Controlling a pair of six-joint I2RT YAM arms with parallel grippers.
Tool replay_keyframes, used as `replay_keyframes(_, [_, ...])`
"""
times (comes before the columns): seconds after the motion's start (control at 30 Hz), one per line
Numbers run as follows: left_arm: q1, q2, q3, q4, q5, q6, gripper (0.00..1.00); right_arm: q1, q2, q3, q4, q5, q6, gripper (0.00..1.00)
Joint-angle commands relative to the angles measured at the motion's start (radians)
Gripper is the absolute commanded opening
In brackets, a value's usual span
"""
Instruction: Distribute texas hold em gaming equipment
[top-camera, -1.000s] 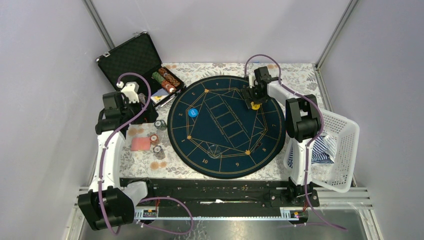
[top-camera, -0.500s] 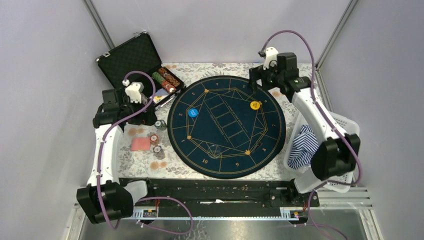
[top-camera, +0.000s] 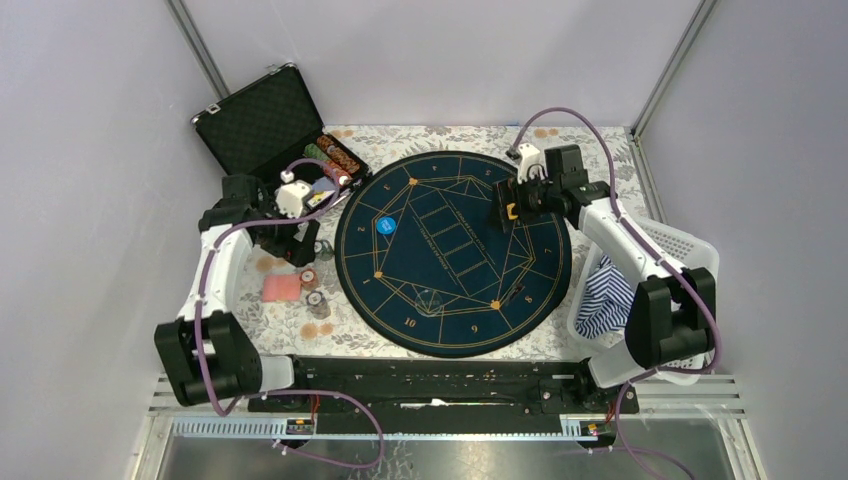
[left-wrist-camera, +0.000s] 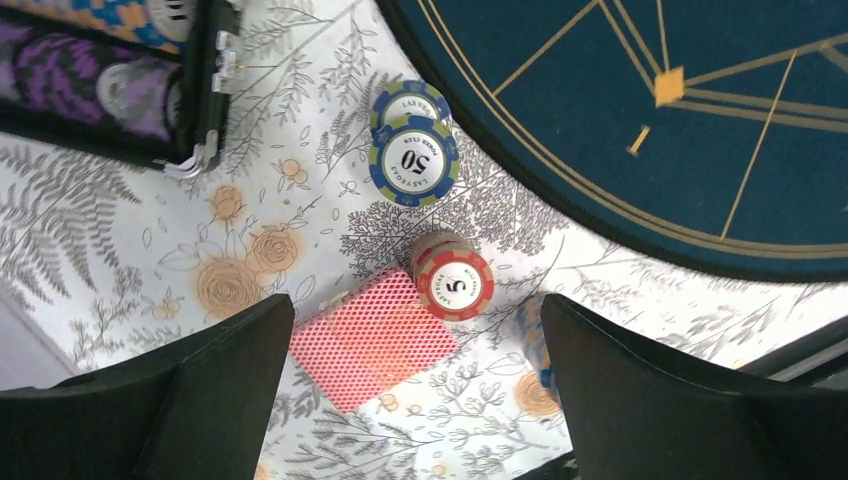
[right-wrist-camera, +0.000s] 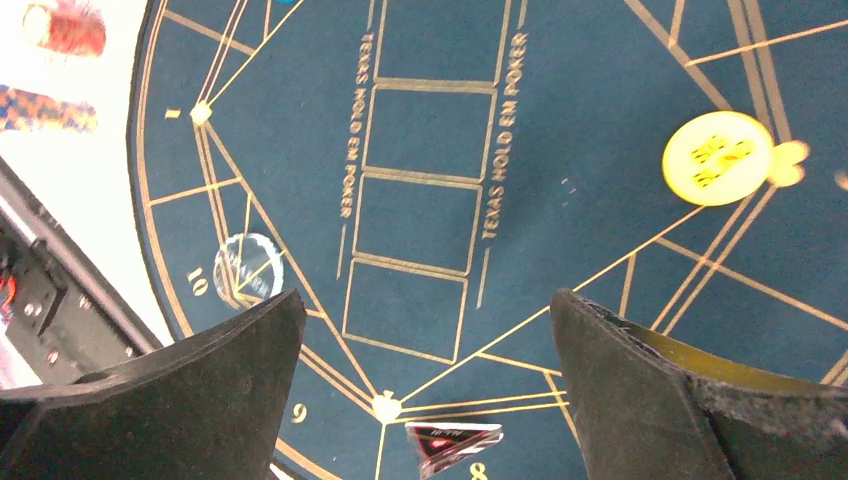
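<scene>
A blue "50" chip stack (left-wrist-camera: 414, 150), a red "5" chip stack (left-wrist-camera: 454, 283) and a red-backed deck of cards (left-wrist-camera: 372, 338) lie on the floral cloth left of the round blue mat (top-camera: 452, 250). My left gripper (left-wrist-camera: 415, 400) hangs open above the deck and the red stack, touching neither. On the mat lie a blue disc (top-camera: 386, 225), a clear disc (right-wrist-camera: 248, 268) and a yellow disc (right-wrist-camera: 717, 158). My right gripper (right-wrist-camera: 425, 390) stands open and empty over the mat, the yellow disc just beside it.
The open black case (top-camera: 265, 120) with rows of chips (top-camera: 333, 158) stands at the back left, close to my left arm. A white basket (top-camera: 690, 290) holding striped cloth (top-camera: 605, 290) sits right of the mat. A small dark triangular marker (right-wrist-camera: 452, 443) lies near the mat's "8".
My right gripper left the yellow disc on the mat, rose toward the far edge, then came back beside the disc. My left gripper came down a little and turned.
</scene>
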Motion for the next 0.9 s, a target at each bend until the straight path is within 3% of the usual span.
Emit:
replay_keyframes(0.0, [-0.011, 0.074, 0.058, -0.021, 0.056, 0.282, 0.99, -0.003, -0.082, -0.040, 0.042, -0.108, -0.028, 1.00])
replay_keyframes(0.2, [-0.016, 0.136, 0.066, -0.020, 0.113, 0.616, 0.99, -0.004, -0.097, -0.060, 0.051, -0.133, -0.037, 1.00])
replay_keyframes(0.5, [-0.017, 0.252, 0.131, -0.108, 0.140, 0.993, 0.99, -0.019, -0.074, -0.060, 0.042, -0.153, -0.037, 1.00])
replay_keyframes(0.87, [-0.055, 0.372, 0.201, -0.173, 0.152, 1.102, 0.99, -0.026, -0.038, -0.043, 0.019, -0.175, -0.048, 1.00])
